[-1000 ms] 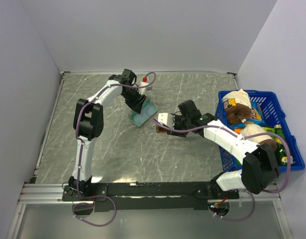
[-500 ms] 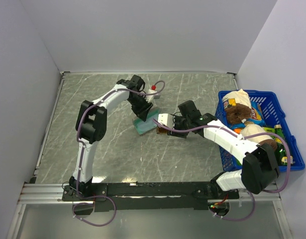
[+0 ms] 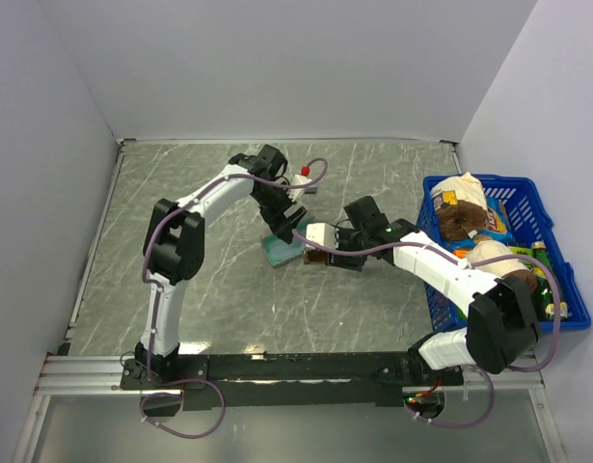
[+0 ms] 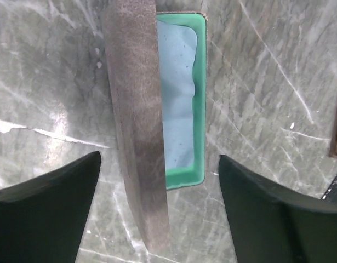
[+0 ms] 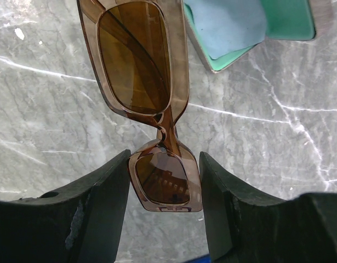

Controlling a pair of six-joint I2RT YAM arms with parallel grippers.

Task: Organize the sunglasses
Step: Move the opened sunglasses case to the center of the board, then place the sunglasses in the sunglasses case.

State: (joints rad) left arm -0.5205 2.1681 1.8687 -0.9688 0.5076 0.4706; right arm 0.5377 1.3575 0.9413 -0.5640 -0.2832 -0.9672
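From above, your left gripper (image 3: 286,231) hangs over the open case (image 3: 279,253) near the middle of the marble table (image 3: 180,193). Just to its right, your right gripper (image 3: 320,249) holds the sunglasses (image 3: 313,257) low over the table, close beside the case. A blue basket (image 3: 498,178) of goods sits at the table's right edge.

In the left wrist view, your left gripper is spread wide and grips nothing. The case's raised grey-brown lid (image 4: 138,137) stands between the fingers with a gap on each side. A light blue cloth (image 4: 176,98) lies in the green-lined tray beside the lid.

In the right wrist view, your right gripper is partly closed, its fingers pressed against both sides of one amber lens. The other lens juts out ahead, and a corner of the case with the cloth shows at the upper right.
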